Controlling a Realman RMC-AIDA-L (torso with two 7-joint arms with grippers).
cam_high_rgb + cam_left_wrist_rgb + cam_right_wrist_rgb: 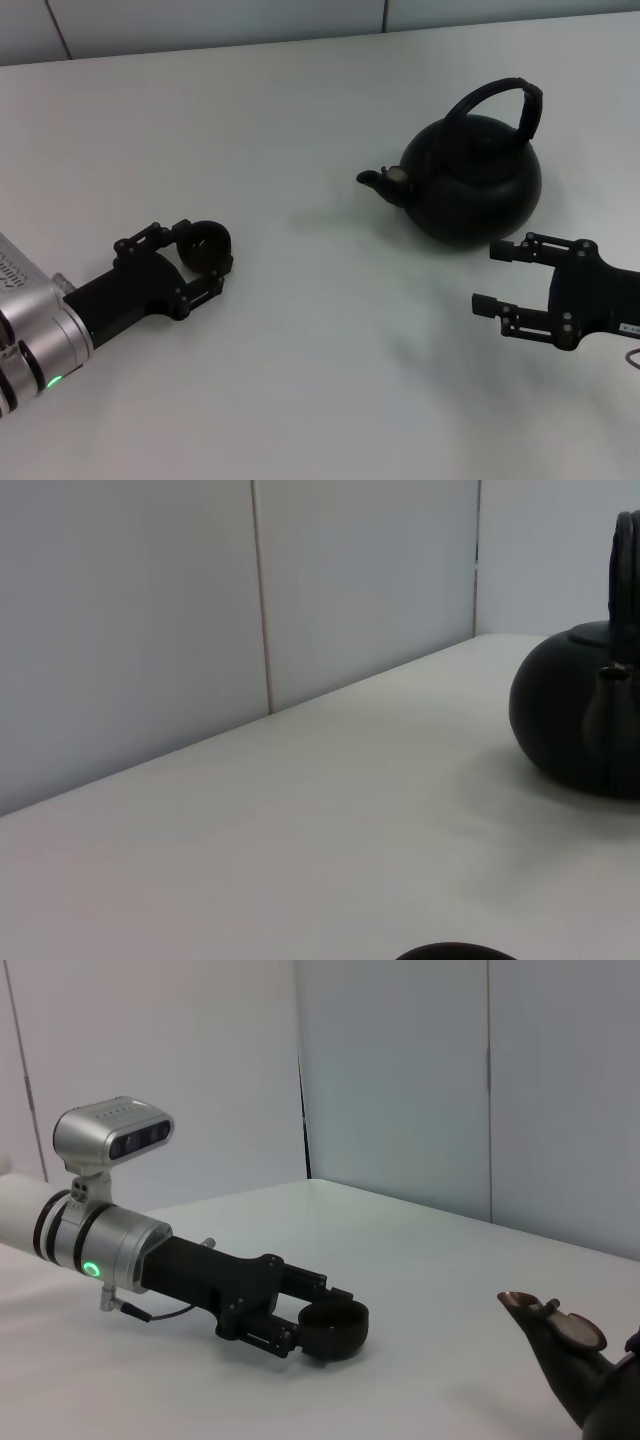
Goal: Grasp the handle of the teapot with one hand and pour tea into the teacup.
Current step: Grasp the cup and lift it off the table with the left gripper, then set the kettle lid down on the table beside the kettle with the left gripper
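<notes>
From the head view, the large round matte-black teapot (pixel 473 185) stands upright on the pale, matte white bench (pixel 300 380), toward the far right corner, its black arched overhead handle (pixel 500 100) rising over the lid and its short stubby spout (pixel 385 182) pointing toward the bench's left side. The tiny round dark handleless teacup (pixel 205 243) sits near the left edge, well apart from the teapot, and the black left gripper (pixel 208 258) lies low over the bench with its jaws closed around the cup's sides. The black right gripper (pixel 492 277) hovers near the right edge, just beside the near side of the teapot without touching it, its two fingers spread apart with nothing between them. In the left wrist view, the bench top runs back to a grey panelled wall (pixel 200 630); the teapot (pixel 570 720) shows partly at the frame's border with its spout facing the camera, and only a sliver of the teacup's dark rim (pixel 455 951) shows at the frame's lowest border. In the right wrist view, the left gripper (pixel 335 1332) on its silver and white arm (pixel 70 1230) reaches across the bench, its fingers clasping the teacup (pixel 332 1330), which rests on the surface; the teapot's spout (pixel 550 1345) juts in close to the camera, well apart from the cup.
</notes>
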